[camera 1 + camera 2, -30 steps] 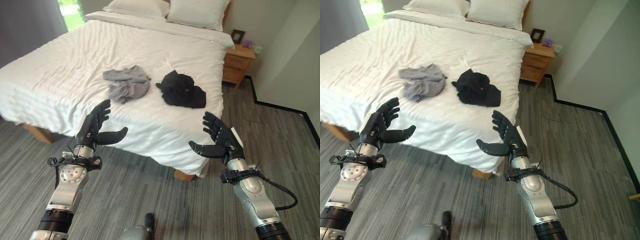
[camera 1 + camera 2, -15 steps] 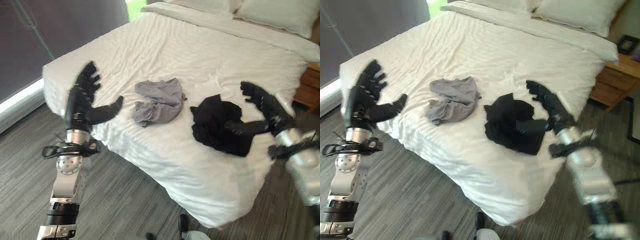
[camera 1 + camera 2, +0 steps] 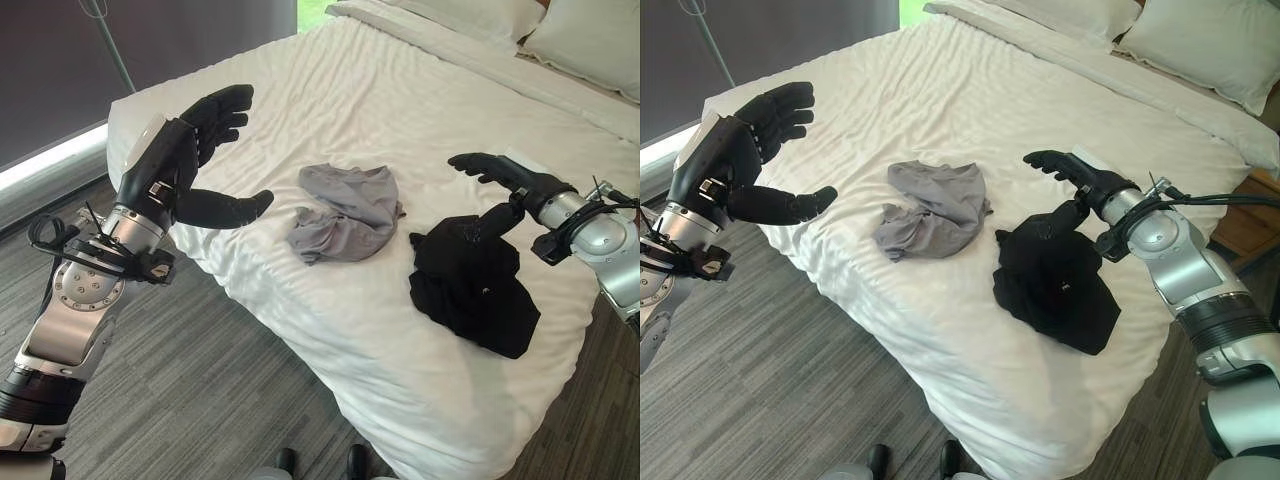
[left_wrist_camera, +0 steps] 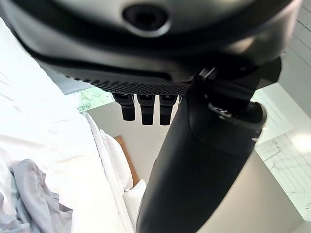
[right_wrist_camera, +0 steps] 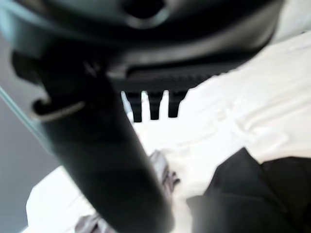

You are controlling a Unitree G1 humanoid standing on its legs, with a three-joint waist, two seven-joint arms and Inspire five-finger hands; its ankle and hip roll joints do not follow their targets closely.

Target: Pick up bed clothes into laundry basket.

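Bed first: we're looking at two soft, light heaps, grey clothes mid-sheet, black clothes nearer its edge. Our right hand is hovering spread over the black heap; left hand is hanging wide open. We're guessing bunched folds grip best.

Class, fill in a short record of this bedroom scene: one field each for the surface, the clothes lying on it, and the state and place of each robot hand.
Surface: white bed
Clothes: grey garment, crumpled; black garment beside it, apart
Left hand: open, raised over the bed's corner, holding nothing
Right hand: open, fingers straight, thumb down at the black garment's edge
Pillows: at the head of the bed
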